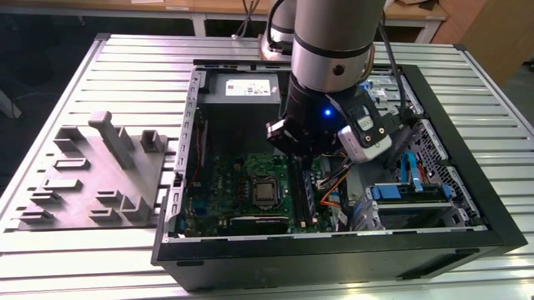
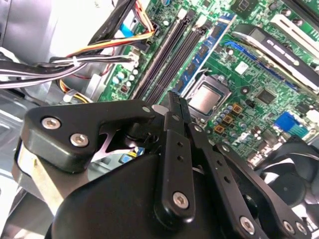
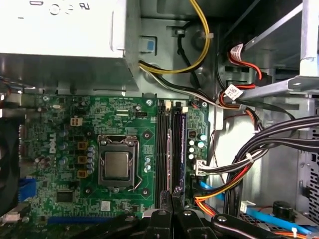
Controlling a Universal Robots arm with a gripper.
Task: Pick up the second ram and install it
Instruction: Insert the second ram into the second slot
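The gripper (image 2: 177, 118) has its dark fingers (image 2: 174, 149) drawn close together, pinching a thin dark board seen edge-on, the second ram. In the first wrist view the fingertips meet right above the long black memory slots (image 3: 162, 149). These slots lie inside an open computer case (image 1: 476, 206), beside the square silver processor (image 3: 117, 166) on the green motherboard (image 3: 55, 149). In the exterior view the grey arm (image 1: 329, 44) reaches straight down into the middle of the case. Bundled black, red and yellow cables (image 3: 269, 139) run along one inner side of the case, and a grey power supply (image 1: 242, 87) sits at its far end. The case lies on a worktop (image 1: 84, 262) of ribbed silver metal slats. To the case's left in the exterior view stands a grey plastic fixture (image 1: 100, 181) with upright holders. Behind the case, beyond the worktop, are pale wooden furniture (image 1: 488, 28) and a dark floor (image 1: 42, 37).
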